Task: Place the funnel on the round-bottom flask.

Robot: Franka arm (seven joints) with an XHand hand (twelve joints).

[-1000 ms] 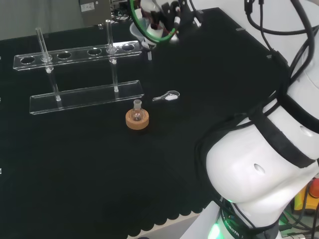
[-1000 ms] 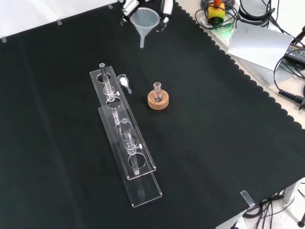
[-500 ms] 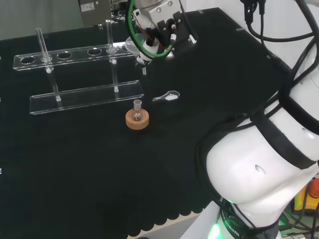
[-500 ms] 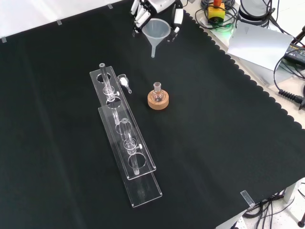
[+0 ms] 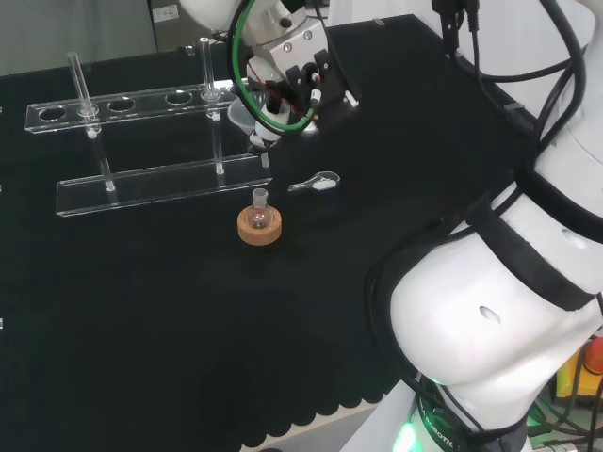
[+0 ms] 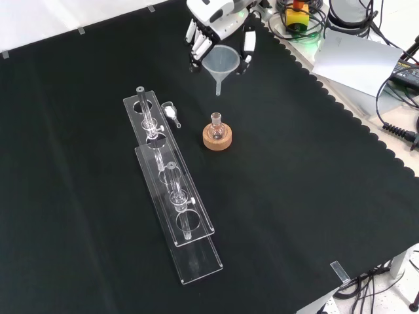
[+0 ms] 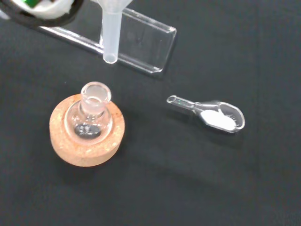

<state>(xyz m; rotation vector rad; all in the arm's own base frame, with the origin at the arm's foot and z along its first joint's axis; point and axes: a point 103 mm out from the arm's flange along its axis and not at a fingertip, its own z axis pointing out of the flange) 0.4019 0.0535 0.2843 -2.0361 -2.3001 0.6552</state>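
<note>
I count one clear plastic funnel [image 6: 222, 63], one small round-bottom glass flask [image 6: 217, 129], one cork ring stand [image 6: 217, 139], one clear scoop [image 6: 171, 112], one clear acrylic rack [image 6: 171, 190].

The black cloth bench [image 6: 314, 196] carries a cork ring [image 6: 217, 139] (flask seated in it), a clear rack [image 6: 171, 196] at eight o'clock, and a small scoop [image 6: 171, 113] at ten.
</note>
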